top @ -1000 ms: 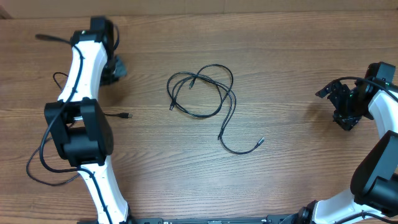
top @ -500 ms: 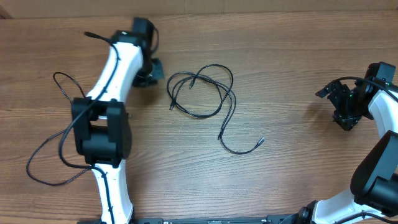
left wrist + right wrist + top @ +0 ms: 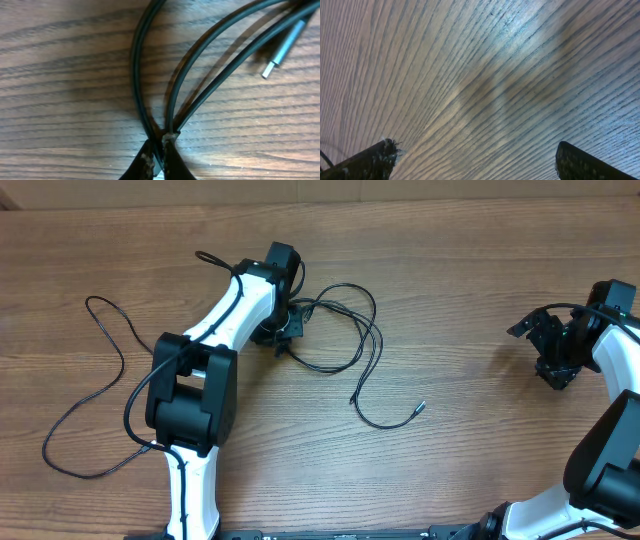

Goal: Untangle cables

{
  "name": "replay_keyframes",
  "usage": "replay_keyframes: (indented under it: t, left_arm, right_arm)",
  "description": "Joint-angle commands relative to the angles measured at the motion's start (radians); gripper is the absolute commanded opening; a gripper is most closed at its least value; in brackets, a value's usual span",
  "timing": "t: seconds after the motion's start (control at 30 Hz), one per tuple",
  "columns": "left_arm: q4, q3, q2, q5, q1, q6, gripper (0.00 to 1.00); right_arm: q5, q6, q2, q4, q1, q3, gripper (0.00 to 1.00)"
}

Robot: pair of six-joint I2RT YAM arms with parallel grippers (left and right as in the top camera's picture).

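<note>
No readable text — (none anywhere).

- Counter (image 3: 450, 280): brown wood-grain top with the grain running left to right in the overhead view. It fills the left wrist view (image 3: 60, 75) and the right wrist view (image 3: 480, 75).
- Black wire (image 3: 46, 450): a slack loop lying on the counter at the left.
- Pale tan strip (image 3: 400, 188): runs along the counter's far edge.

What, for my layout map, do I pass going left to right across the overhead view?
lone black cable → left gripper, pinching the tangle's left edge → tangled cables → silver-tipped free plug → right gripper
</note>
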Motion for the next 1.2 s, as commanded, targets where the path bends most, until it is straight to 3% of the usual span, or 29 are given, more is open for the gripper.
replay_keyframes:
  t: [0.0,0.23,0.43,0.6,0.77,1.03,1.1,1.17]
  left_arm:
    - [-0.01,-0.053,0.002,0.061,-0.053,-0.009,0.06]
    - [-0.153,-0.01,-0.003,0.137,-0.102,0.021,0.04]
    - [-0.306,0.219,-0.006,0.142,-0.105,0.015,0.04]
    - [-0.266,0.268,-0.006,0.146,-0.13,-0.042,0.13]
    - [-0.217,0.246,-0.006,0.146,-0.17,-0.152,0.14]
    - [-0.165,0.192,-0.005,0.146,-0.259,-0.334,0.43]
    - [-0.168,0.189,-0.005,0.146,-0.282,-0.336,0.41]
    - [-0.174,0.189,-0.005,0.144,-0.302,-0.336,0.28]
  right_arm:
    - [0.008,0.003,-0.016,0.005,-0.001,0.024,1.0]
    - [0.008,0.003,-0.016,0.005,-0.001,0.024,1.0]
    - [0.008,0.003,-0.016,0.005,-0.001,0.024,1.0]
    - [0.008,0.003,-0.016,0.005,-0.001,0.024,1.0]
    - [0.008,0.003,-0.016,0.005,-0.001,0.024,1.0]
    - [0.008,0.003,-0.016,0.005,-0.001,0.024,1.0]
    - [0.008,0.003,-0.016,0.005,-0.001,0.024,1.0]
    - [0.008,0.003,-0.016,0.005,-0.001,0.024,1.0]
